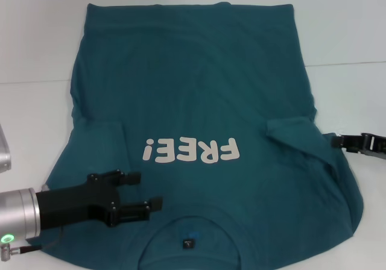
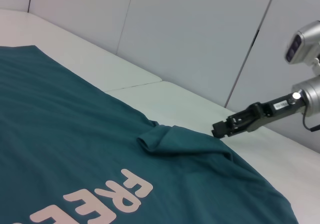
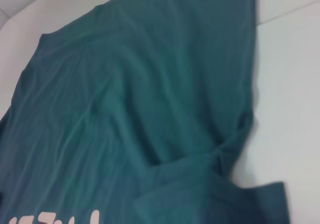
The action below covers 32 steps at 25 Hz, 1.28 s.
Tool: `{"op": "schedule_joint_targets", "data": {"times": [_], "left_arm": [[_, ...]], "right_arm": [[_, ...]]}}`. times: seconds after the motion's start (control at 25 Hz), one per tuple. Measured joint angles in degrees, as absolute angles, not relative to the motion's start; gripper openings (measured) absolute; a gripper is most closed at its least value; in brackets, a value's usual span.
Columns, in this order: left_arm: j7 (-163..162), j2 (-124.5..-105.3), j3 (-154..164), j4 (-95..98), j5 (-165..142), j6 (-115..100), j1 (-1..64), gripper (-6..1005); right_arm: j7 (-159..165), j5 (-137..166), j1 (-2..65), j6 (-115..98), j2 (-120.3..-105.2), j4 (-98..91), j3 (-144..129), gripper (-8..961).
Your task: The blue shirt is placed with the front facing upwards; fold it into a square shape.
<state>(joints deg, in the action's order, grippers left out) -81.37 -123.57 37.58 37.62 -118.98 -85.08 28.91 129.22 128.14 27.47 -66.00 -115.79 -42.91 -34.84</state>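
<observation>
- Nearest the robot, the left gripper hovers just over the blue shirt, beside the collar and short of the "FREE!" lettering. Its two black fingers are spread wide with nothing between them.
- The shirt lies face up on the white table, collar toward the robot and hem at the far end. Both sleeves are already turned in over the body, one just beyond the left gripper, the other at the right gripper's tip.
- I'd judge the cloth light, limp and prone to wrinkling. It will sag and drag unless pinched at a doubled edge, so the shoulder seam or sleeve fold looks the soundest hold.
- Farther out on the robot's right, the right gripper sits low at the shirt's side edge, touching or nearly touching the folded sleeve. I cannot tell how its fingers stand.
</observation>
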Motion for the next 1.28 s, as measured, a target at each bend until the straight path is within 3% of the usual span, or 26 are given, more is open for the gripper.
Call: {"op": "schedule_joint_targets", "data": {"times": [0.08,0.72,1.28], "left_arm": [[-81.4,-123.57,37.6,37.6,-119.0,-85.1,28.9,874],[-81.4,-123.66,37.6,37.6,-119.3,-85.4,29.5,875],[-81.4,-123.63,37.6,37.7,-119.4,-85.6,29.5,875]], "right_arm": [[129.2,128.1,26.9,-66.9,-115.53,-42.9,-34.0,499],[129.2,128.6,25.6,-68.0,-115.73,-42.2,-33.2,489],[128.7,128.6,27.0,-66.6,-115.5,-39.3,-33.2,241]]}}
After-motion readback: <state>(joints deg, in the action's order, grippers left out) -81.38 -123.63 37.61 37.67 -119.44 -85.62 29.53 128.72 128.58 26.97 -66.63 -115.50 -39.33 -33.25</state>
